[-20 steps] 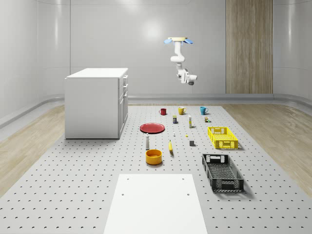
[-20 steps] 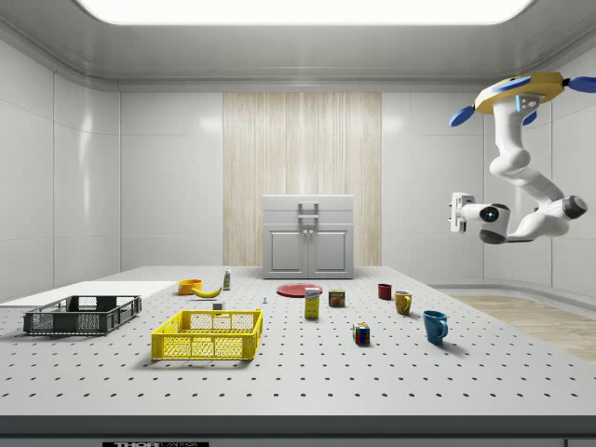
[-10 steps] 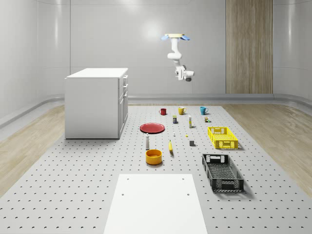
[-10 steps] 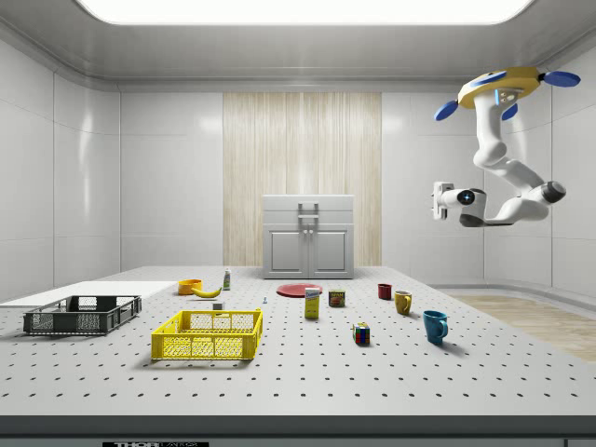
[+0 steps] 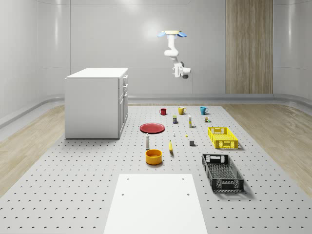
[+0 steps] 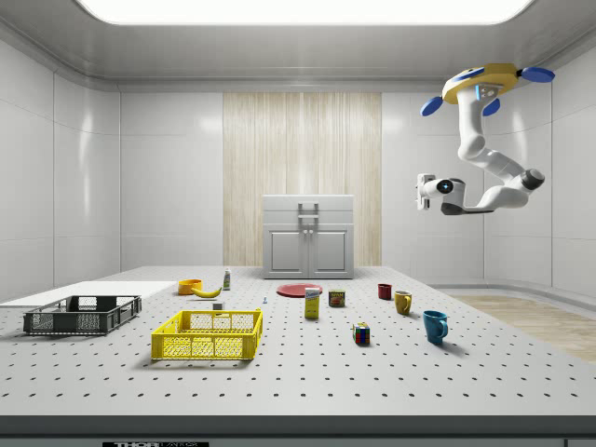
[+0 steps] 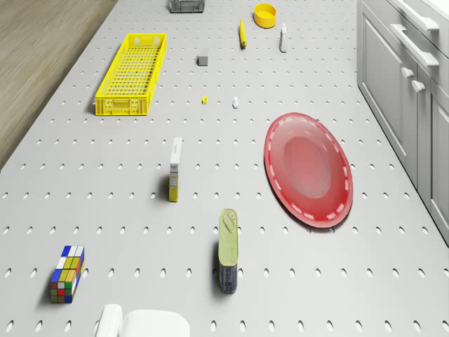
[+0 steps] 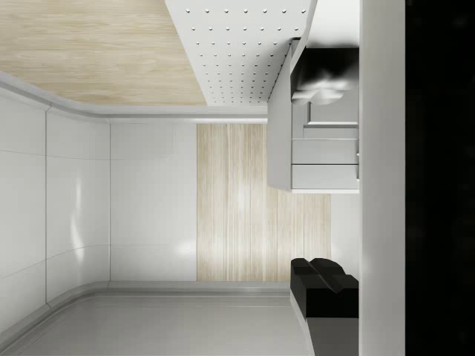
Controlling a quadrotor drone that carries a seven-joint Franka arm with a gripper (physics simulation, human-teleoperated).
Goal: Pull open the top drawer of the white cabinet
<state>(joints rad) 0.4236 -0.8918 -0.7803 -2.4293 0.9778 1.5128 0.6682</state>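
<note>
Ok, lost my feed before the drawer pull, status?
End effector airborne, far from the white cabinet. Drone hovering above the mugs' end. Top drawer shut. Nothing between.

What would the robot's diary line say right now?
drone: hovering high above table's far-right side | tool: in air, far from white cabinet | top drawer: closed | contact: none

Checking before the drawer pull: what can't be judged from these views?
- Gripper opening: too small in the side view.
- White cabinet top drawer handle: seen edge-on and tiny in the whole-scene view.
- Cabinet top: cut off by the drone view's edge.
</note>
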